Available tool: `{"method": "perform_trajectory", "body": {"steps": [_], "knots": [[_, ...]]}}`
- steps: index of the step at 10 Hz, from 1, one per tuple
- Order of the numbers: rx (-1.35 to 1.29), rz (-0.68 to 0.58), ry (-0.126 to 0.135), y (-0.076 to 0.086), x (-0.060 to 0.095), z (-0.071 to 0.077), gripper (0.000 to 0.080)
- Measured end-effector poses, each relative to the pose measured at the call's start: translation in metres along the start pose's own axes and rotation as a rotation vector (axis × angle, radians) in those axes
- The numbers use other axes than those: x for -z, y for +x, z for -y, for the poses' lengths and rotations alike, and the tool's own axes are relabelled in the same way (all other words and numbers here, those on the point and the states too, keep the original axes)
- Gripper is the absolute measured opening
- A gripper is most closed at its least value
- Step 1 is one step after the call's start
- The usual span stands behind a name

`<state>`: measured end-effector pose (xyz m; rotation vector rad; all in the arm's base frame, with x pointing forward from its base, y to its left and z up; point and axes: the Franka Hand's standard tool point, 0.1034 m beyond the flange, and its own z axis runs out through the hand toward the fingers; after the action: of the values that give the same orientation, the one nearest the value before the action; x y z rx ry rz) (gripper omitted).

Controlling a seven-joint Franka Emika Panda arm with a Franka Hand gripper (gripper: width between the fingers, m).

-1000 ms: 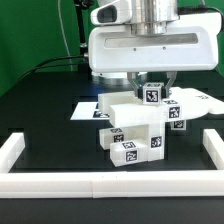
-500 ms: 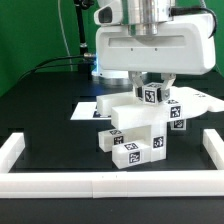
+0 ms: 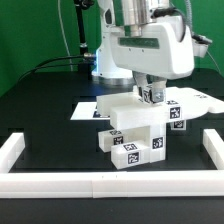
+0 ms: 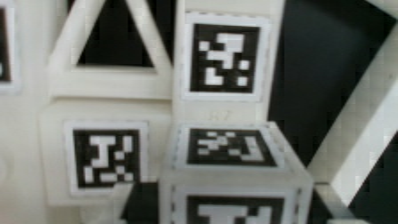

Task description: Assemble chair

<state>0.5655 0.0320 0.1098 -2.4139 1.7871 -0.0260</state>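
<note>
Hand hangs over the chair, fingers on either side of the upright tagged leg on top, clamped on it as far as I can see. Chair sits mid-bench, in front of the marker board, behind the white front rail. Wrist view shows the leg's tags close up, blurry.

No legible text, only black-and-white square tags on chair pieces
</note>
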Motion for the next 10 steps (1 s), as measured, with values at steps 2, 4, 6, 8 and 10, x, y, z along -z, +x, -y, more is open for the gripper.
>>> {"method": "perform_trajectory", "body": {"steps": [2,4,6,8,10], "knots": [[-0.169,0.006,0.020,-0.0006,-0.0007,0.0006,0.0284],[-0.276,0.021,0.027,-0.0005,-0.0006,0.0008,0.0284],[-0.375,0.028,0.029,0.0009,-0.0007,0.0003,0.0284],[-0.366,0.028,0.029,0.0000,-0.0008,0.0005,0.0284],[-0.333,0.028,0.029,-0.0008,-0.0009,0.0007,0.0576]]}}
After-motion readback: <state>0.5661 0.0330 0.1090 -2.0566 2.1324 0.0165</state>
